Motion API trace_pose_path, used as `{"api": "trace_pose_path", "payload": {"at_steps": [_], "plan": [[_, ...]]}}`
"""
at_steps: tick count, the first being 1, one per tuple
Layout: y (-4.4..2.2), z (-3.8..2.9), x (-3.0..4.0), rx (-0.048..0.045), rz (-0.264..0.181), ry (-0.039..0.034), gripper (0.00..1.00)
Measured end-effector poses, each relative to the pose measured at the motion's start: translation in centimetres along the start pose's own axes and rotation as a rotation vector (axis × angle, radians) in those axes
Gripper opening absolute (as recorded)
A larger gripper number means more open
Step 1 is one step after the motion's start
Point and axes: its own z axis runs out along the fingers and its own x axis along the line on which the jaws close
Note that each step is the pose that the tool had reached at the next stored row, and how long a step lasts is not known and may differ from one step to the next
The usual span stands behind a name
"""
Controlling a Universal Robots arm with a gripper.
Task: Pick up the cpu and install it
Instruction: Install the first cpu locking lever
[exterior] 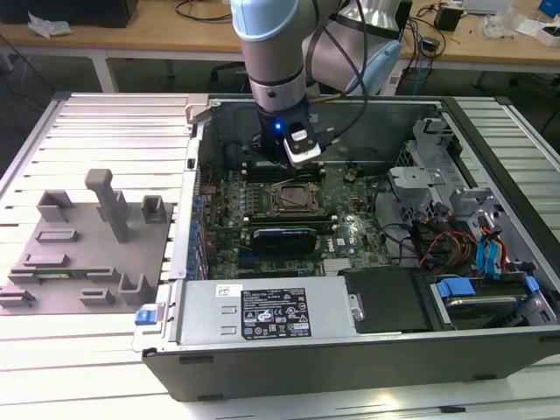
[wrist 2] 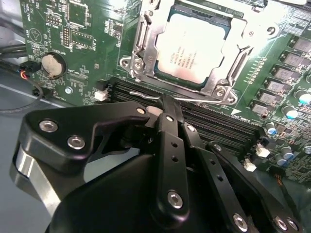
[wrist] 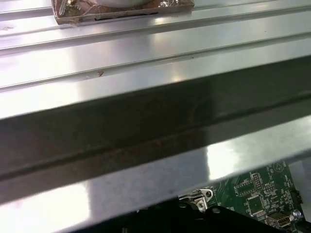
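Looking at progress: you are seeing the cpu (wrist 2: 194, 48) already lying flat inside the socket (wrist 2: 146, 60) on the green board (wrist 2: 73, 29). I am judging the picking up and the putting in as done.
What is left: the metal frame around the chip is looking lowered to me, so the clamping down may already be done. I am only guessing that.
Gripper: your gripper (wrist 2: 167, 104) is hanging just beside the socket, over the long black slots (wrist 2: 218, 128), in the second wrist view. In the exterior view the gripper (exterior: 293, 149) is sitting low inside the computer case (exterior: 350, 350), just behind the socket (exterior: 293, 199).
Fingers: they are pressing close together at the tips, and they are carrying nothing.
Chip: it is looking like a small flat square with a smooth silvery-white top, shining a little.
Socket frame: it is shining like bare metal, with round screws at its corners.
Board: it is looking green and bumpy with many tiny parts, and a round silver battery (wrist 2: 52, 64) is sitting on it.
Gripper body: it is looking black and smooth, with shiny round bolts.
Grey plate: a flat grey plate (exterior: 79, 254) with blocky posts is lying on the ribbed metal table (exterior: 96, 359), close beside the case, on the exterior view's left.
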Motion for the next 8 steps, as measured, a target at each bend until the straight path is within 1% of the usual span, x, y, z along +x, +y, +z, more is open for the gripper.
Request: {"api": "trace_pose_path", "payload": {"at_steps": [8], "plan": [[-0.02, 0.25, 0.08, -0.0005, 0.000, -0.0013, 0.11]]}}
